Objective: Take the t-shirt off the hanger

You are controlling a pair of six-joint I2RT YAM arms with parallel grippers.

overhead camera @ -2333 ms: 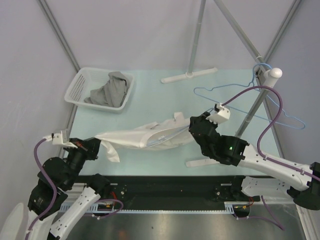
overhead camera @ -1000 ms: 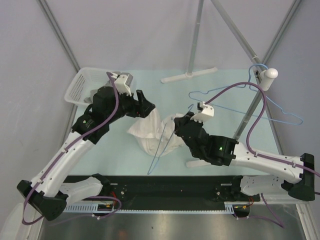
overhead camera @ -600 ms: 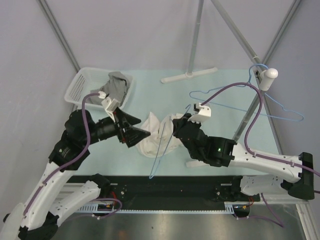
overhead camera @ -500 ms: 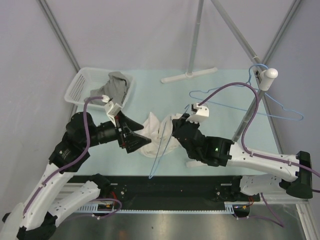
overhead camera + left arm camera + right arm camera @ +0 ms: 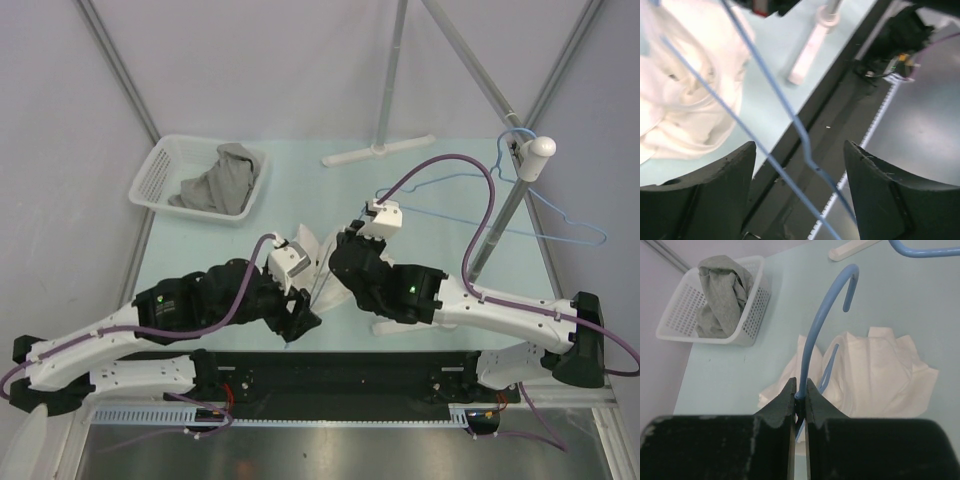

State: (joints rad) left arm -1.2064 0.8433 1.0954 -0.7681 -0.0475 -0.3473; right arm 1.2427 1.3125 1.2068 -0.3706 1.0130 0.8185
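Observation:
The white t-shirt [image 5: 880,375] lies crumpled on the table, partly hidden under both arms in the top view [image 5: 308,243]. The blue wire hanger [image 5: 815,335] is held in the air above it. My right gripper [image 5: 800,382] is shut on the hanger's neck just below the hook, above the shirt [image 5: 340,262]. My left gripper [image 5: 800,147] is open near the table's front edge [image 5: 303,318]. The hanger's lower wire [image 5: 785,107] runs between its fingers without touching either one. In the left wrist view the t-shirt [image 5: 685,100] lies beyond the jaws at the upper left.
A white basket [image 5: 160,175] holding a grey garment [image 5: 220,178] stands at the back left. One more blue hanger hangs on the rack pole [image 5: 500,225] at the right. Its white foot [image 5: 810,50] lies close to the shirt. The black front rail [image 5: 400,365] borders the table.
The left arm swung from the basket side down toward the front edge, and its open jaws now straddle the hanger's lower wire, much wider. The right gripper kept its grip on the hanger.

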